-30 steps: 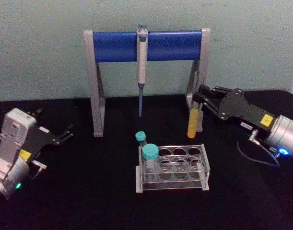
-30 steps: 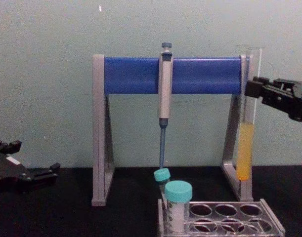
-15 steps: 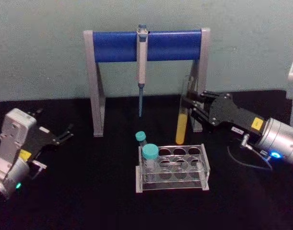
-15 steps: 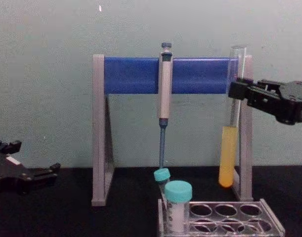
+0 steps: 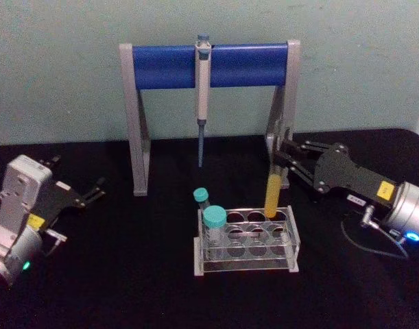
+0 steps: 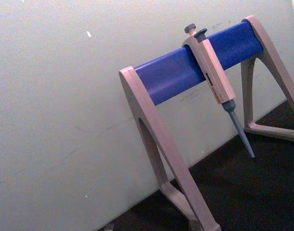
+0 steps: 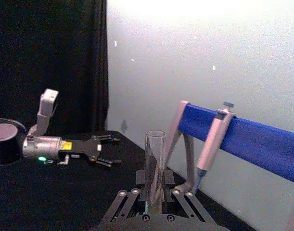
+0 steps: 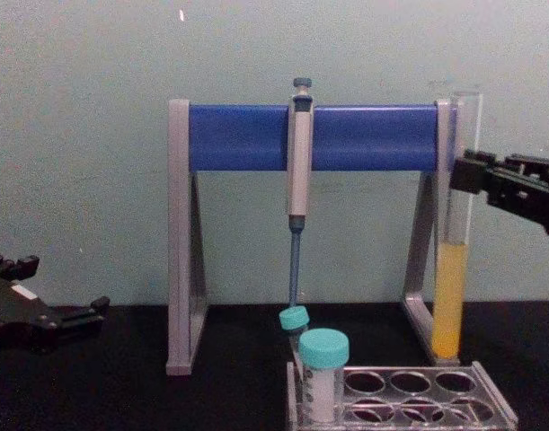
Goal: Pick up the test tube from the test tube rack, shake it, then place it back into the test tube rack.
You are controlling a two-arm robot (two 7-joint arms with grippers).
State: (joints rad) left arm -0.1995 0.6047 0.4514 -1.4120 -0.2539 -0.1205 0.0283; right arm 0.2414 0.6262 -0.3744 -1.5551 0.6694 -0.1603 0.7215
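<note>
Head view: right gripper (image 5: 283, 159) is clamped on the upright test tube (image 5: 273, 186), over the far-right holes of the test tube rack (image 5: 245, 260). Left gripper (image 5: 86, 195) is parked well left, fingers spread, holding nothing.
Left wrist view: pipette stand (image 6: 156, 130), with the pipette (image 6: 211, 72) hanging on it.
Right wrist view: test tube pinched between the fingers.
Chest view: test tube bottom just above the rack, not in a hole.
Risk: lowering off-centre could catch a hole's rim, tilt the uncapped test tube and spill liquid.

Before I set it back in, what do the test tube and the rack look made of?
The test tube looks like clear glass, smooth and glossy: the pipette stand shows through its upper part. Clear plastic is still possible. The test tube rack looks like translucent grey plastic with a glossy finish, and its holes are visible through the walls.
</note>
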